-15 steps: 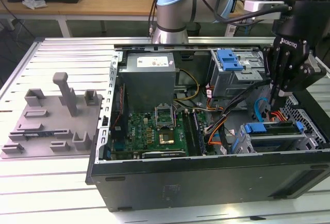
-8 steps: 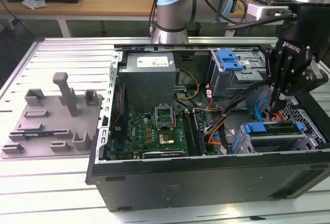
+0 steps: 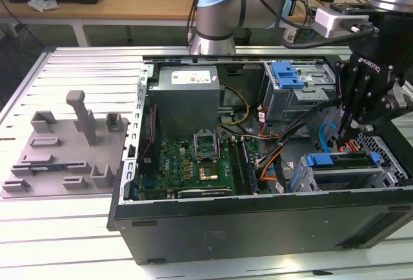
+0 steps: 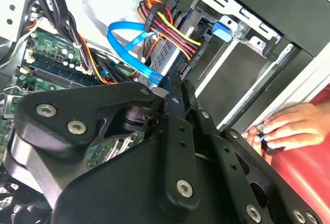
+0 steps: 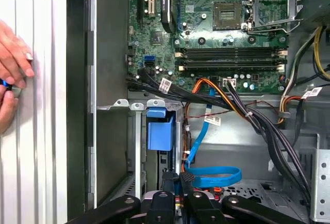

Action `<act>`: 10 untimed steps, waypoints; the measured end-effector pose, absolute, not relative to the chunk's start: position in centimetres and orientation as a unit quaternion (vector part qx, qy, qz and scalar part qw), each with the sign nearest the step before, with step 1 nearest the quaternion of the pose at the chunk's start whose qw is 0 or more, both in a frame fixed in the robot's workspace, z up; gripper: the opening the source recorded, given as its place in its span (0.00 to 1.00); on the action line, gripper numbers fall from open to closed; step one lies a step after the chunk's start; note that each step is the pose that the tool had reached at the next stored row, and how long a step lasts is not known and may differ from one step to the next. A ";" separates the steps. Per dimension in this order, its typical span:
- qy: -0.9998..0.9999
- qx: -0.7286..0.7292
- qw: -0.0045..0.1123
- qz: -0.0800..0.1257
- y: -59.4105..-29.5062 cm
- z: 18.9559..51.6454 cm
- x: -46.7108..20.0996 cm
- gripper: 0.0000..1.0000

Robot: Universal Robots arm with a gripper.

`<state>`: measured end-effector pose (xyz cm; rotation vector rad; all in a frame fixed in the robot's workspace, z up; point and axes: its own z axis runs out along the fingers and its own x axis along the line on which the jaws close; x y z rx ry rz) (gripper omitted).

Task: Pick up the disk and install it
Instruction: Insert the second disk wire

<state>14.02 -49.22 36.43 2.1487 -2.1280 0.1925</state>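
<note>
Where the drive cage [image 3: 385, 159] sits at the exterior view's lower right, inside the open computer case [image 3: 258, 228] on the desk [image 3: 64, 235], lies the disk [image 3: 342, 164], on its edge in the cage with blue frame showing. Just above it hangs the hand [image 3: 344, 131], pointing down, fingers nearly closed, something thin most likely between. Close by the fingertips in both wrist views, a looped blue cable [image 5: 216, 175].

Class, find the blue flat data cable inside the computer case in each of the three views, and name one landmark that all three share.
Exterior view: the blue flat cable curves at the exterior view's right, between the two drive cages.
Second wrist view: it loops beside the red-yellow-orange wire bundle.
First wrist view: it loops on the case floor, near the blue latch.
Shared landmark: the green motherboard.
</note>
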 end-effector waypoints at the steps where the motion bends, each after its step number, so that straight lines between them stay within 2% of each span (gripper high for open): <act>1: -0.701 0.708 0.053 0.061 -49.4 36.4 14.1 0.16; 10: -0.703 0.709 0.037 0.045 -50.4 36.4 14.4 0.16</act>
